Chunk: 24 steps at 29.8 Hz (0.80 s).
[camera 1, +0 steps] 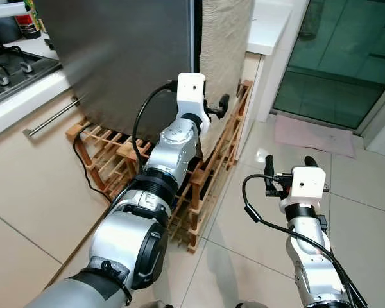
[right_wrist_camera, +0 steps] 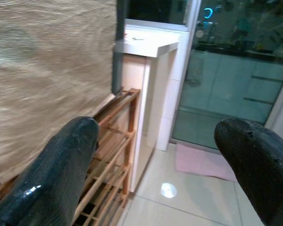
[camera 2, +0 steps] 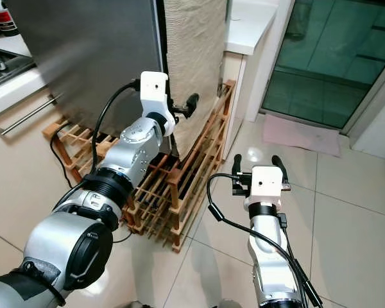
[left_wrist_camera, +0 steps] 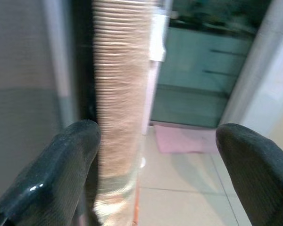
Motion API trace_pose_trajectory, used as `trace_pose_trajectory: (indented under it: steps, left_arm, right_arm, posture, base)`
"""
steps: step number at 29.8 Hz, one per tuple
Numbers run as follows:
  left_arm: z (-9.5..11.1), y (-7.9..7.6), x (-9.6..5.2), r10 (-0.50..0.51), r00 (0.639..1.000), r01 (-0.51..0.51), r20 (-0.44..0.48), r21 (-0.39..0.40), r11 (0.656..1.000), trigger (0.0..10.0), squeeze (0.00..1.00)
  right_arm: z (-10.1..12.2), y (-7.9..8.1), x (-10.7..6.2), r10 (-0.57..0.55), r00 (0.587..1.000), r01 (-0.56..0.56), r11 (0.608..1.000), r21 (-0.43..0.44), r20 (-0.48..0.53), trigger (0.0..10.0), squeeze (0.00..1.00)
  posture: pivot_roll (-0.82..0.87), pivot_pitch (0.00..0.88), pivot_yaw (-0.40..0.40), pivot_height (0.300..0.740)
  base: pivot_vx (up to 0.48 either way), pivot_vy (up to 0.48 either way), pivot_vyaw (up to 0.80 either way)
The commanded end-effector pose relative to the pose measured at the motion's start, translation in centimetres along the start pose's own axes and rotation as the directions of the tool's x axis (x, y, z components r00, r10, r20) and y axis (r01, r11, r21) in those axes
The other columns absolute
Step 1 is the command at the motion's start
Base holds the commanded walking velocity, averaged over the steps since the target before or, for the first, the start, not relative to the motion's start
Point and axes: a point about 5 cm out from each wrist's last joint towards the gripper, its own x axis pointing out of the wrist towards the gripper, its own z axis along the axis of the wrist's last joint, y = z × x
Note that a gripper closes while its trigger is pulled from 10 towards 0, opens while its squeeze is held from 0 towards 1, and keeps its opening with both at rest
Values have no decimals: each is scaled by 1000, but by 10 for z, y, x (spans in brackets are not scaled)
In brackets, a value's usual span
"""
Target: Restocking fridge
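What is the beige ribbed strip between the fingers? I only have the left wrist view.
Observer: That is the fridge, its textured side. The left gripper is open at the front corner, where the grey door meets that side.
Operator: Anything beneath it?
Observer: A wooden rack stands on the floor against the fridge's base.
Operator: And the other arm?
Observer: The right gripper is open over the floor tiles, apart from the fridge, holding nothing.
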Motion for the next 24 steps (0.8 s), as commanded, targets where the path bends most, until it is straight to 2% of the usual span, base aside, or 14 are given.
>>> trace_pose_trajectory:
  steps: [1,4,5,8,12,14,15,16,17,18,20,22,23,24]
  left_arm:
    - [12,-29,3,-154,987,149,52,80,986,10000,0]
    - [25,-54,-3,-315,937,293,153,150,944,10000,0]
    - [29,-63,-8,-378,908,347,182,178,921,10000,0]
    - [29,-67,-10,-415,891,384,186,180,905,10000,0]
    - [25,-64,-12,-415,892,387,179,173,906,10000,0]
    - [18,-48,-16,-358,917,335,176,146,931,10000,0]
    - [18,-48,-16,-358,917,335,176,146,931,10000,0]
    - [6,-29,-24,-300,938,278,173,140,950,10000,0]
    - [0,-20,-28,-271,948,250,168,139,958,10000,0]
    - [0,-20,-28,-271,948,250,168,139,958,10000,0]
    - [-18,8,-42,-161,976,139,146,151,979,10000,0]
    - [-34,36,-60,-32,991,9,131,176,984,10000,0]
    - [-40,45,-67,7,992,-28,128,165,986,10000,0]
    - [-40,45,-67,7,992,-28,128,165,986,10000,0]
  right_arm:
    - [6,-2,2,-13,1000,13,1000,3,20,10000,0]
    - [6,-2,2,-12,1000,12,1000,3,18,10000,0]
    - [6,-1,2,-12,1000,12,1000,2,16,10000,0]
    - [5,-1,2,-11,1000,11,1000,2,14,10000,0]
    - [5,-1,3,-10,1000,10,1000,3,14,10000,0]
    - [8,1,3,-9,1000,9,1000,6,22,10000,0]
    - [8,1,3,-9,1000,9,1000,6,22,10000,0]
    - [12,0,1,-17,999,17,1000,11,39,10000,0]
    - [14,0,-1,-20,999,19,1000,15,46,10000,0]
    - [14,0,-1,-20,999,19,1000,15,46,10000,0]
    - [19,0,-7,-12,997,12,1000,7,71,10000,0]
    - [22,0,-15,4,996,-3,1000,-20,93,10000,0]
    - [22,-1,-19,7,995,-5,1000,-27,97,10000,0]
    - [22,-1,-19,7,995,-5,1000,-27,97,10000,0]
  posture:
    - [-199,0,58,740]
    - [-198,0,58,740]
    - [-198,0,58,740]
    - [-197,0,58,740]
    - [-195,0,59,740]
    - [-195,0,65,740]
    - [-195,0,65,740]
    - [-192,0,65,740]
    - [-191,0,65,740]
    - [-191,0,65,740]
    - [-184,0,65,740]
    - [-175,0,69,740]
    - [-170,0,70,740]
    - [-170,0,70,740]
  base:
    - [0,0,0]
    - [0,0,0]
    - [0,0,0]
    - [0,0,0]
    - [0,0,0]
    - [0,0,0]
    - [0,0,0]
    - [0,0,0]
    - [0,0,0]
    - [0,0,0]
    - [0,0,0]
    - [0,0,0]
    - [0,0,0]
    - [0,0,0]
